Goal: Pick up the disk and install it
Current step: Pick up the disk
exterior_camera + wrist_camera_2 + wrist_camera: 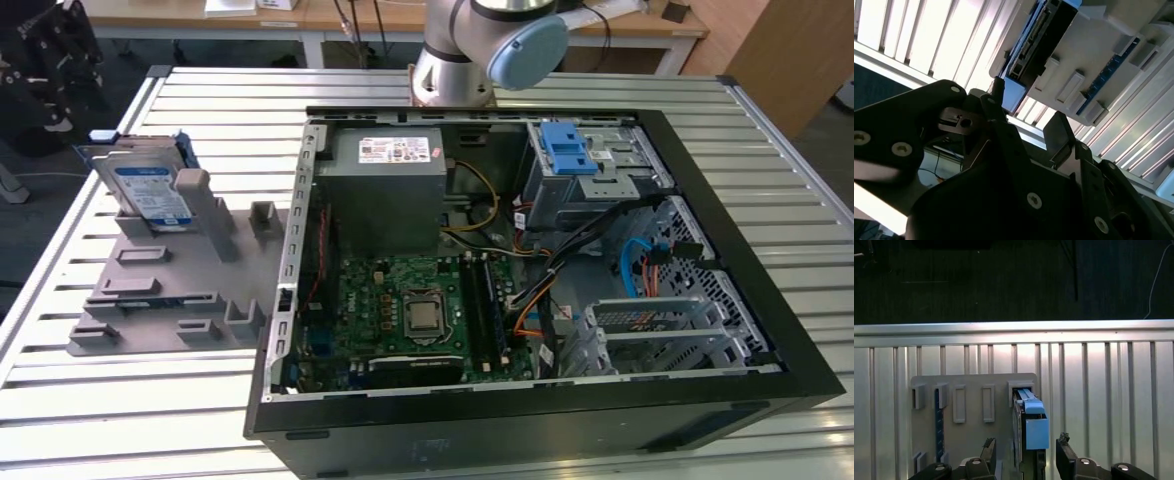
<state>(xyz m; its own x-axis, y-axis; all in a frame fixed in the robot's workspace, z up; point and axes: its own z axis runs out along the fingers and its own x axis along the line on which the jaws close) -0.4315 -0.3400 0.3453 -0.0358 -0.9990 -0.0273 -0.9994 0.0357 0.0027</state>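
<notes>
1. Jaws of the black gripper (1026, 441) are seen spread wide in both wrist views, with nothing clamped between them.
2. Two dark fingers (989, 450) are counted in the first wrist view, one to each side of the disk (1030, 422), a flat silver-metal hard drive with blue plastic rails that is seen edge-on.
3. Whether the fingers touch the disk or hang above it cannot be told, and their bases are cut off by the picture's edge.
4. One disk (144, 188) is counted. It is stood upright in a grey plastic holder plate (167, 290) near the far corner of the slatted aluminium bench (160, 400), on the exterior view's left.
5. Its blue-and-white label is shown in the exterior view, while its lower part is hidden behind a grey post of the holder.
6. In the second wrist view the disk's dark connector end (1041, 37) is made out beyond the gripper's body, much of the holder (1094, 55) being cut off.
7. One open black computer tower (534, 430) is laid on its side across the middle of the bench, well apart from the disk.
8. Inside it, one grey metal box with a white sticker (387, 190), one green circuit board (400, 300) and one small blue plastic latch (571, 150) are counted.
9. One grey robot arm (481, 40) is mounted at the bench's far edge and is cut off above.
</notes>
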